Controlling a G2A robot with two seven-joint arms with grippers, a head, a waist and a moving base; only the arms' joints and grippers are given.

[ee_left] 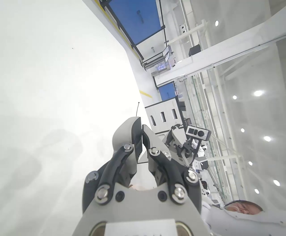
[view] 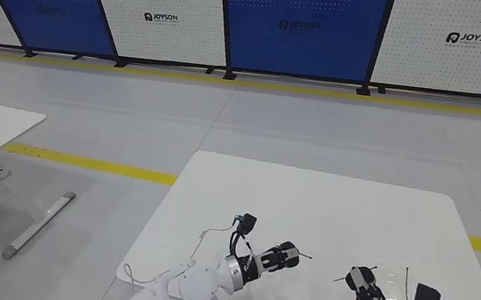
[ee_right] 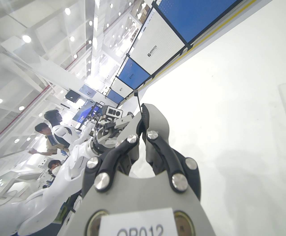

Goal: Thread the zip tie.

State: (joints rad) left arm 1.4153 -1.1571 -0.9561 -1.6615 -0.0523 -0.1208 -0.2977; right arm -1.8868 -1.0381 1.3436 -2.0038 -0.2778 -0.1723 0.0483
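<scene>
The left claw [ee_left: 141,125] is clamping the zip tie tail [ee_left: 137,109], the right claw [ee_right: 141,109] the head end [ee_right: 135,92]; they are hovering apart, unthreaded.

Top view: overhead, onto white table [view: 332,205]. Wrist views: close behind grey left pincer [ee_left: 141,125], right pincer [ee_right: 141,114], facing each other.

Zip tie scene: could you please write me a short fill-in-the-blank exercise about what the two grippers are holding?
1. The left gripper is ___ on a thin zip tie strip.
2. The right gripper holds a zip tie of ___ colour, its square head sticking out.
3. A spare zip tie lies on the ___ table.
Missing words: shut; black; white.
</scene>
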